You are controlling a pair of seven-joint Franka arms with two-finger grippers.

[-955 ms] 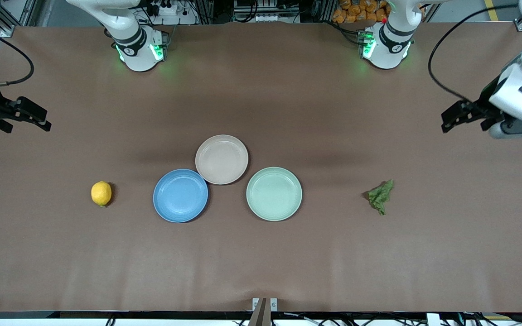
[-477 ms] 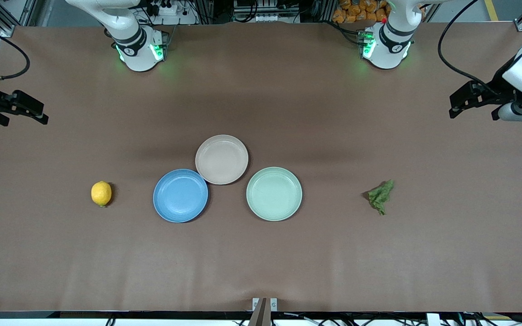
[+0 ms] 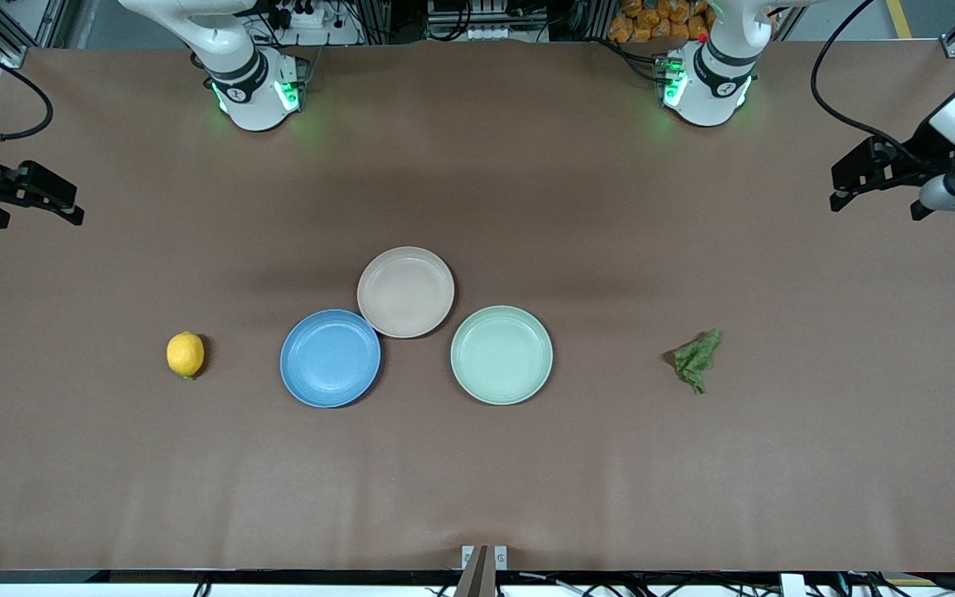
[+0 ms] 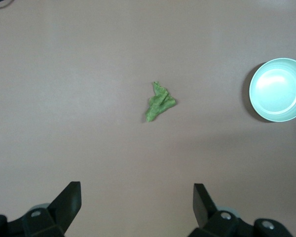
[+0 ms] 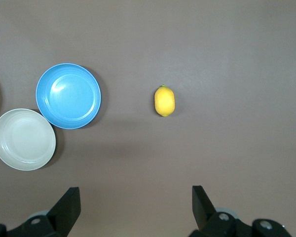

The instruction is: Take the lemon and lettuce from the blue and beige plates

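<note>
Three round plates sit mid-desk, none holding anything: the blue plate, the beige plate touching it and farther from the front camera, and a mint-green plate just beside both. The lemon lies on the brown desk toward the right arm's end, the lettuce toward the left arm's end. Left tool and right tool hover over the desk's ends, each open and gripping nothing.
</note>
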